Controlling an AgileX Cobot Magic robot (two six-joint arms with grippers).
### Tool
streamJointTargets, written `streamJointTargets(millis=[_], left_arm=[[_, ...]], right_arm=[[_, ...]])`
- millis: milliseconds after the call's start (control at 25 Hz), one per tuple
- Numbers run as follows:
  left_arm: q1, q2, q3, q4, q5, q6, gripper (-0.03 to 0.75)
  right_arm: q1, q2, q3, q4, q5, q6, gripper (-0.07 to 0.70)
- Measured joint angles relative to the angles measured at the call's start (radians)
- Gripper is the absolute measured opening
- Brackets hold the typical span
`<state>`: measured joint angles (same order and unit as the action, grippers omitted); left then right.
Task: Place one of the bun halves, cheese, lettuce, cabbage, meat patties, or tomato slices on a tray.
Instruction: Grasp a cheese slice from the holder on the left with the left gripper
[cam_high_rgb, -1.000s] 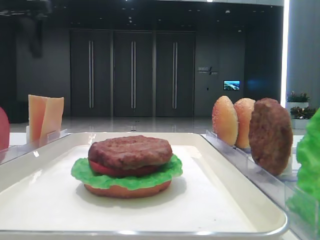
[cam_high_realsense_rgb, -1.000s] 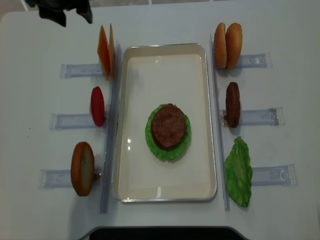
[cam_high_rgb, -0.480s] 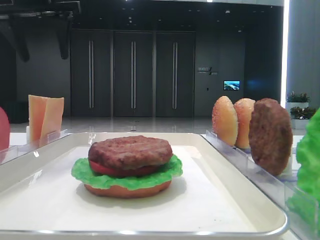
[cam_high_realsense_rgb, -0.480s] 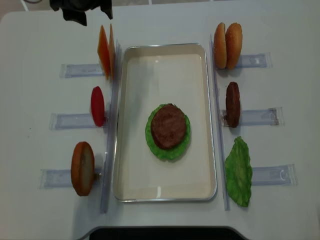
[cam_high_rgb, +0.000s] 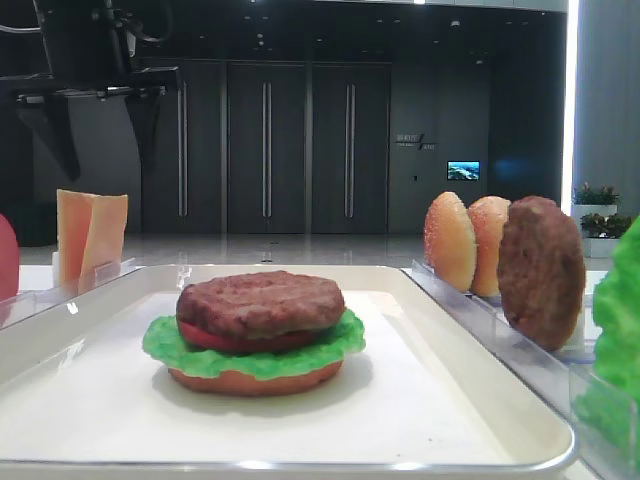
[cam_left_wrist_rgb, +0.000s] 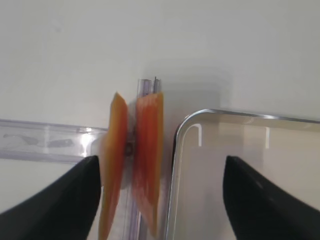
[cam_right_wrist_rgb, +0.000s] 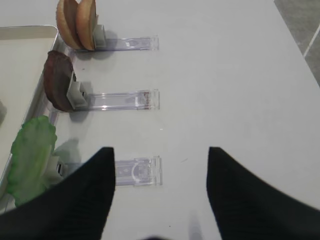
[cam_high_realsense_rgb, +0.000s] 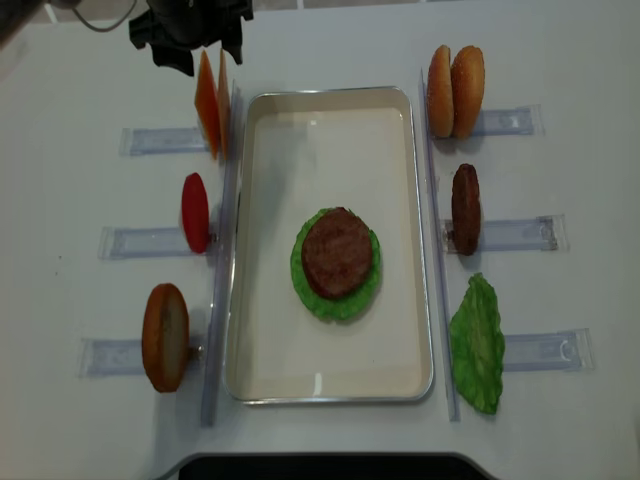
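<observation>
We saw the left gripper (cam_high_realsense_rgb: 196, 45) hanging above the two cheese slices (cam_high_realsense_rgb: 211, 102), its fingers (cam_left_wrist_rgb: 55, 200) spread wide, one to each side of the pair and touching neither. The cheese stood on edge in a clear holder (cam_high_realsense_rgb: 165, 140) just beside the far left corner of the tray (cam_high_realsense_rgb: 410, 240). On the tray lay a stack: a bun half (cam_high_rgb: 255, 380) at the bottom, lettuce (cam_high_realsense_rgb: 305, 285), a tomato slice (cam_high_rgb: 205, 337), and a meat patty (cam_high_realsense_rgb: 337, 252) on top. Left of the tray, another tomato slice (cam_high_realsense_rgb: 195, 212) and a bun half (cam_high_realsense_rgb: 165, 336) stood upright on the bench (cam_high_realsense_rgb: 70, 250). To its right stood two bun halves (cam_high_realsense_rgb: 455, 90), a patty (cam_high_realsense_rgb: 465, 208) and a lettuce leaf (cam_high_realsense_rgb: 477, 345). The right gripper (cam_right_wrist_rgb: 159, 195) hovered over bare bench, fingers apart and holding nothing.
</observation>
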<state>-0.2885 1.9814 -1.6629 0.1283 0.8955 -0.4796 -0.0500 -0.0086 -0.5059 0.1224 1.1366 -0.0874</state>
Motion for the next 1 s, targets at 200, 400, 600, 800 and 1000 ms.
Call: streamJointTargets(millis=[200, 400, 600, 800, 1000], left_arm=[[0.0, 0.0, -0.001, -0.008, -0.035, 0.0, 0.58], [0.0, 0.0, -0.001, -0.016, -0.068, -0.001, 0.58], [0.0, 0.02, -0.002, -0.02, -0.086, -0.018, 0.58], [0.0, 0.051, -0.002, -0.028, -0.105, -0.019, 0.579], [0.0, 0.071, -0.002, -0.03, -0.105, -0.019, 0.562]], right_arm=[[0.0, 0.0, 0.0, 0.0, 0.0, 0.0, 0.391], [0.0, 0.0, 0.0, 0.0, 0.0, 0.0, 0.391], [0.0, 0.0, 0.0, 0.0, 0.0, 0.0, 0.391], [0.0, 0.0, 0.0, 0.0, 0.0, 0.0, 0.391], [0.0, 0.0, 0.0, 0.0, 0.0, 0.0, 0.391]])
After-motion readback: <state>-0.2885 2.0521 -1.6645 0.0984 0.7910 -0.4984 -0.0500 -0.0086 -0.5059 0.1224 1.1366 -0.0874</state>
